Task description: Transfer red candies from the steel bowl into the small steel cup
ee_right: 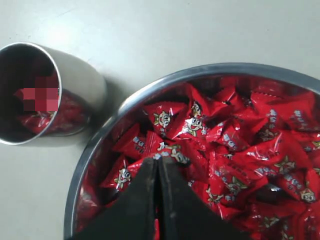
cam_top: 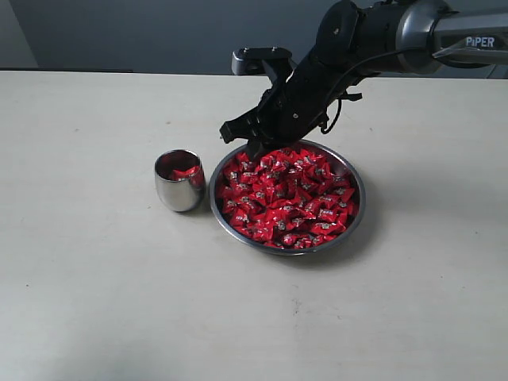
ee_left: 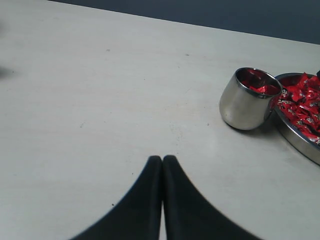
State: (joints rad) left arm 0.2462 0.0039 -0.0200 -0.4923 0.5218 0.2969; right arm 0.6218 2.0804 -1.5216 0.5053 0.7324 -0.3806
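Early going: the cup holds a few candies; the bowl is heaped. Right gripper clenched above the pile, grasp unclear; left gripper clenched, empty.

The candies were shiny red with small white and dark print. The bowl and cup were silver steel. The table was pale cream, the far wall dark blue-grey. The left gripper and right gripper were black.
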